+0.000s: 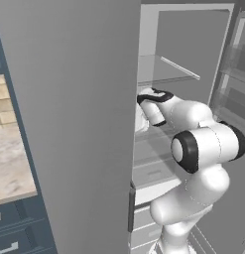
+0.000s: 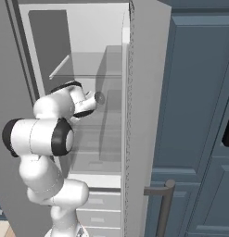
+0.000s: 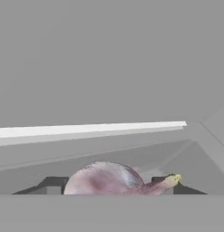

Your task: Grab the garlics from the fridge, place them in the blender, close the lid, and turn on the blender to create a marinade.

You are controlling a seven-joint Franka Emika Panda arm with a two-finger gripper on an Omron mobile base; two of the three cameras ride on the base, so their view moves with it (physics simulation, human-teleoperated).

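Note:
One garlic [image 3: 104, 179], a pale pinkish bulb with a short stem pointing right, is held between my gripper's fingers inside the fridge [image 1: 193, 44]. My gripper [image 3: 111, 185] sits around it, with a dark fingertip [image 3: 52, 185] against its left side and the other at the stem end, so the jaws look shut on it. In the base views my white arm reaches into the open fridge [image 2: 88, 37] at mid height, and the hand is visible just inside the door edge. The blender and the lid are out of view.
The open grey fridge door [image 1: 79, 124] stands close on the arm's left, and the other door [image 2: 146, 115] on its right. A clear shelf [image 1: 168, 69] hangs above the hand, with drawers [image 1: 149, 173] below. Blue cabinets [image 2: 199, 115] are to the right; the bar handle is on the grey fridge door.

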